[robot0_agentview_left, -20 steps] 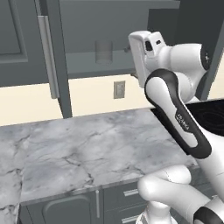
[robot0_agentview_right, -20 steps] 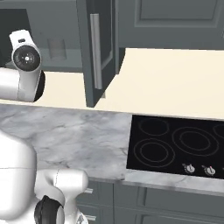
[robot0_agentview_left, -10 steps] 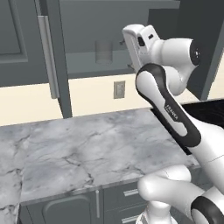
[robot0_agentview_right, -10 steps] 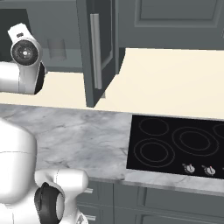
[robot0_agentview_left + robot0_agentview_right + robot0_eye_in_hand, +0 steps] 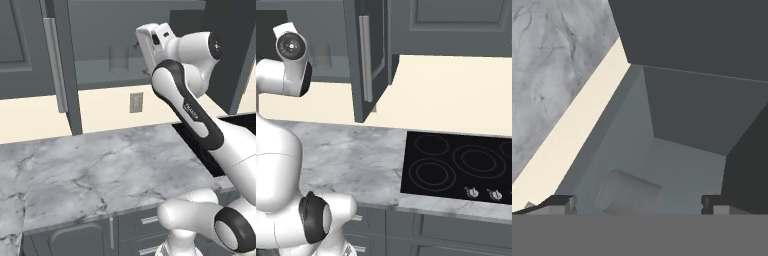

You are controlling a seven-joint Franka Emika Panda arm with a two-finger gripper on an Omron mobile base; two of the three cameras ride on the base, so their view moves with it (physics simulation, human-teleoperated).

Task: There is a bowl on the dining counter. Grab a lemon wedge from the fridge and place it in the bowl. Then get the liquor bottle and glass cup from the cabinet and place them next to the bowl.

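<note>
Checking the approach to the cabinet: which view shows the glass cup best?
The hand view: the glass cup lies close between the open hand's fingertips. The left base view shows it small on the shelf; the right base view, faint behind the arm.

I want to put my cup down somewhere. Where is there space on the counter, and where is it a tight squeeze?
The marble counter is bare from the wall to its front edge, left of the stove. Tight spot: the open cabinet, where the glass stands on the shelf and the open gripper points in at it, between the door and the arm.
</note>
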